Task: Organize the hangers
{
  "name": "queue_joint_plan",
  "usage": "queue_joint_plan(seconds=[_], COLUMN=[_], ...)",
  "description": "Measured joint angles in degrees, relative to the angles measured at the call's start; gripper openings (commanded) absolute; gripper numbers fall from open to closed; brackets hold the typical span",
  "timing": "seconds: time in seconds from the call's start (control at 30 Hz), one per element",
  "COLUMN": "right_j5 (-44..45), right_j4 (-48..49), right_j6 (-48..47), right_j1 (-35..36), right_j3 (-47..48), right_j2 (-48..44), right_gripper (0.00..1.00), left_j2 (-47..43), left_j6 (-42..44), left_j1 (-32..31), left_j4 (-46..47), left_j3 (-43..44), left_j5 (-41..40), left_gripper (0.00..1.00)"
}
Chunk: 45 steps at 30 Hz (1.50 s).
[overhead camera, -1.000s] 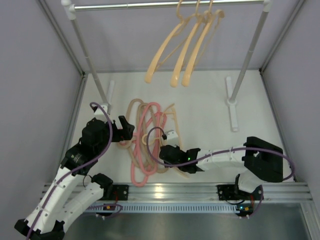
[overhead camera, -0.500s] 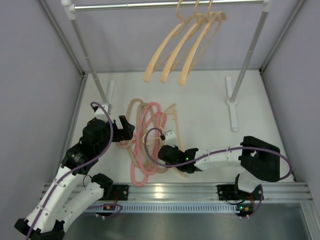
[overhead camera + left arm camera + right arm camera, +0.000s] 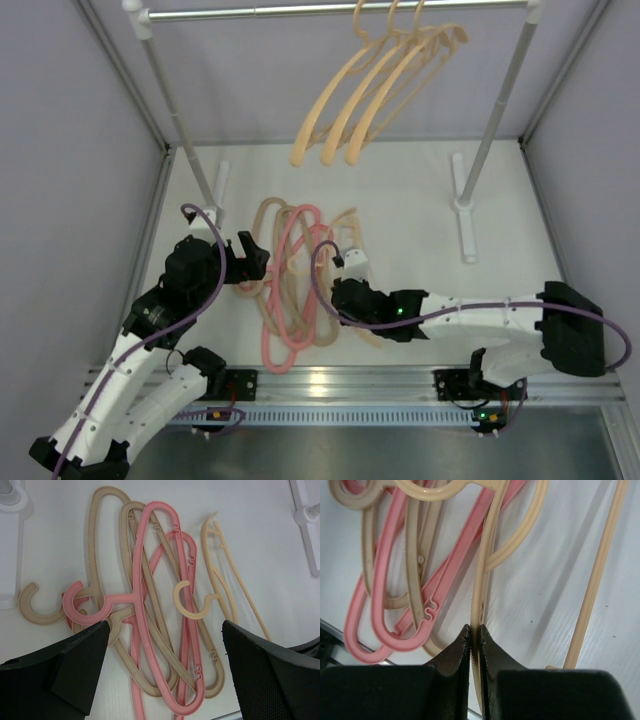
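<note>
From above, the right tool point(image 3: 340, 290) has just pinched shut at the right side of the pile of hangers point(image 3: 290, 300) on the table point(image 3: 420, 210). Its arm is held higher than a second ago. The left tool point(image 3: 256, 262) has not stirred: it is spread wide, holding nothing, just beside the pile's left edge. The three peach hangers point(image 3: 375, 90) on the rail point(image 3: 300, 11) hang at a slightly different angle than before, so they are swinging.

The left wrist view looks down on the tangle, with pink hangers point(image 3: 165, 605) laced through tan hangers point(image 3: 107, 540), hooks and bars crossing one another.

In the right wrist view the jaws are squeezed almost together on the thin bar of a pale hanger point(image 3: 482, 580), and nothing else is between them. I'd judge the grasp is made and the pull to the right, clear of the pile, comes next, though the crossed bars could drag a neighbour along.

No brand, label or writing can be read in any view.
</note>
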Motion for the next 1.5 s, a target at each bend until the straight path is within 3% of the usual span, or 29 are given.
queue_joint_plan(seconds=[0.33,0.5,0.8,1.03,1.3,1.5], right_j5=[1.9,1.1,-7.4,-12.4,-13.3,-12.4], right_j4=[-9.9,-11.8,-3.8,4.1,6.4,6.3], right_j6=[2.1,3.2,3.6,3.0,2.7,2.7], right_j1=[-2.3,-3.0,-3.1,-3.1,-3.1,-3.0], right_j3=[-0.9,-3.0,-7.0,-3.4,0.1,0.3], right_j2=[-23.1,-26.6,-9.4,4.5,9.2,10.6], right_gripper=[0.00,0.00,0.00,0.00,0.00,0.07], left_j2=[0.0,0.0,-0.1,-0.1,-0.1,-0.1], left_j6=[0.0,0.0,0.0,0.0,0.0,0.0], left_j1=[0.0,0.0,0.0,0.0,0.0,0.0], left_j4=[0.0,0.0,0.0,0.0,0.0,0.0], left_j3=[0.0,0.0,0.0,0.0,0.0,0.0], left_j5=[0.0,0.0,0.0,0.0,0.0,0.0], left_gripper=[0.98,0.98,0.98,0.98,0.98,0.98])
